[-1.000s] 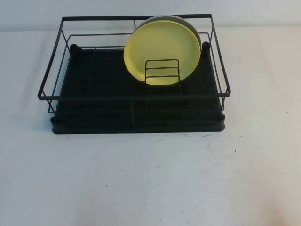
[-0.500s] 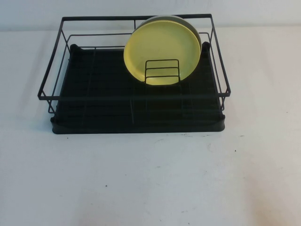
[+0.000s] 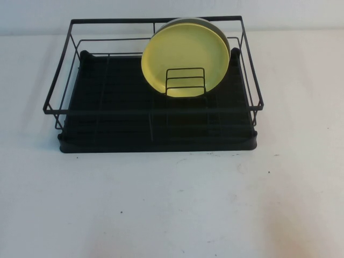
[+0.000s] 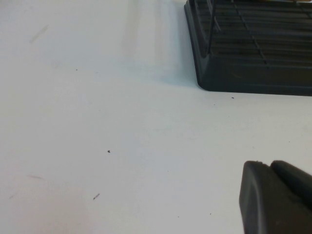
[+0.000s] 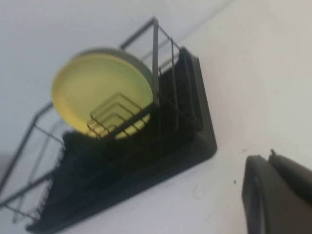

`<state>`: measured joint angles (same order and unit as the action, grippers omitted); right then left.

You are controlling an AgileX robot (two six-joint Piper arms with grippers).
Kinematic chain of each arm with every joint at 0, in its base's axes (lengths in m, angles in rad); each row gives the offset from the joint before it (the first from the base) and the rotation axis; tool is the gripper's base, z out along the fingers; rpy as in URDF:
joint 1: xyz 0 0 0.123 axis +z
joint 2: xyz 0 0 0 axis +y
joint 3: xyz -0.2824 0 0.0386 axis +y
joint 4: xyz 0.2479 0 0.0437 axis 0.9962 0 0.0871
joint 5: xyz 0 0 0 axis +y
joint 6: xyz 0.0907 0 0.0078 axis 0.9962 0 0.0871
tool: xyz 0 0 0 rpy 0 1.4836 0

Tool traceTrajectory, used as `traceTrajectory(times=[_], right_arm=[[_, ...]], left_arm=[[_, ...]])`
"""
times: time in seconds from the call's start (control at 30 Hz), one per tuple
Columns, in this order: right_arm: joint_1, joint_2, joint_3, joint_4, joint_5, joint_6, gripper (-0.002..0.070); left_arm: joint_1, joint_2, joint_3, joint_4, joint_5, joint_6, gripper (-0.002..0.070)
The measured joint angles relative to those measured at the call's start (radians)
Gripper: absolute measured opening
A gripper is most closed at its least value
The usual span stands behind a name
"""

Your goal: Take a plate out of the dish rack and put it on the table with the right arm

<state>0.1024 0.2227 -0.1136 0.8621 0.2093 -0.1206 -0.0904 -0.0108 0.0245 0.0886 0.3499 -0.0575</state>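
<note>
1. Nearest: plain white flat table (image 3: pixel 172 204) w/ a few dark specks. Open front strip, good room to set sth down.
2. Neither arm shows in the high view. Left gripper (image 4: pixel 280 197) only a dark corner in its wrist view, low over bare table near the rack's tray corner; fingers open or closed, can't tell.
3. Right gripper (image 5: pixel 278 195) likewise a dark edge in its wrist view, off the rack's right front corner, apart from it; can't tell its state, holding nothing visible.
4. Mid: large rectangular black wire dish rack (image 3: pixel 156 123) on black tray base; small wire holder in the right rear.
5. Far: round pale-yellow plastic plate (image 3: pixel 185 56) on edge, leaning back behind the holder, a second plate's rim just behind it.
6. Step, as I judge: approach just begun. Next: right arm in over the top rail, pinch the plate's upper rim, lift clear of holder + rail before swinging to the table.
</note>
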Motion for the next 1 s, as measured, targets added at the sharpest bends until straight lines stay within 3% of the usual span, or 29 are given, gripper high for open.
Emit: traceTrajectory(times=[0.2,0.47,1.0], right_arm=[[0.000,0.372,-0.251,-0.163,0.136,-0.039,-0.0018],[0.003,0.806,-0.620,-0.192,0.246,-0.264,-0.0018],[0.200,1.390,-1.216,-0.199,0.240,-0.694,-0.0006]], left_arm=[[0.000,0.000,0.000,0.000,0.000,0.000,-0.0004],[0.000,0.000,0.000,0.000,0.000,0.000,-0.0004],[0.000,0.000,0.000,0.000,0.000,0.000,-0.0004]])
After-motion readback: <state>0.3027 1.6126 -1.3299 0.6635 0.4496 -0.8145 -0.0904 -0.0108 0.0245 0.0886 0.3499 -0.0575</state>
